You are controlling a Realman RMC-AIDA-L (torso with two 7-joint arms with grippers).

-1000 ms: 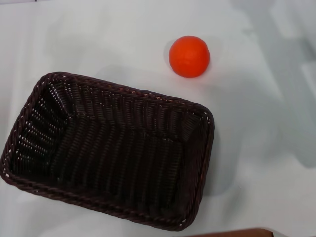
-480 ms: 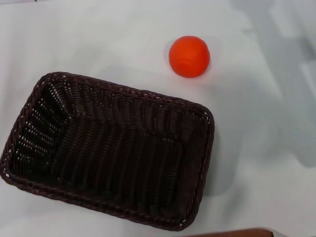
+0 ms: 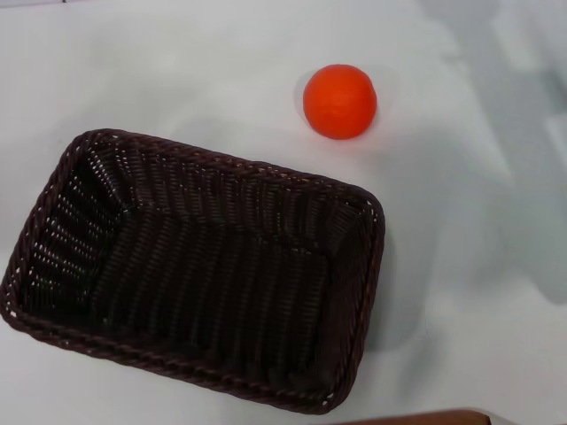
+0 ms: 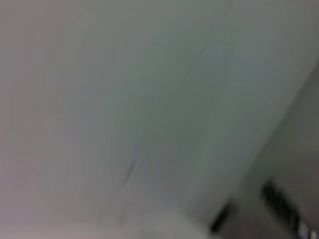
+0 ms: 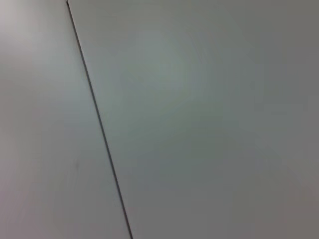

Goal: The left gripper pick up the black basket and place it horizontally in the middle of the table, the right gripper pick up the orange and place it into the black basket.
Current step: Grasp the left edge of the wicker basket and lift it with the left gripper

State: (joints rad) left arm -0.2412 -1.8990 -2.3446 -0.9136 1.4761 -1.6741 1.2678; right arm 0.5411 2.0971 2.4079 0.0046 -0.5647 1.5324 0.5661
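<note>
Neither pincer's opening shows in any view — whether either is wide or narrow cannot be told, though both are holding nothing; both wrist cameras face only pale, blurred surfaces. On the white desk (image 3: 177,62) the black wicker basket (image 3: 190,266) sits upright and empty at the near left, its long side slightly askew. The orange (image 3: 339,101) rests on the desk beyond the basket's far right corner — near it, not touching.

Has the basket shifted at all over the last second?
No. The basket sits in the same spot on the table, at the same angle, with the same gap to the orange, which also lies where it was.
</note>
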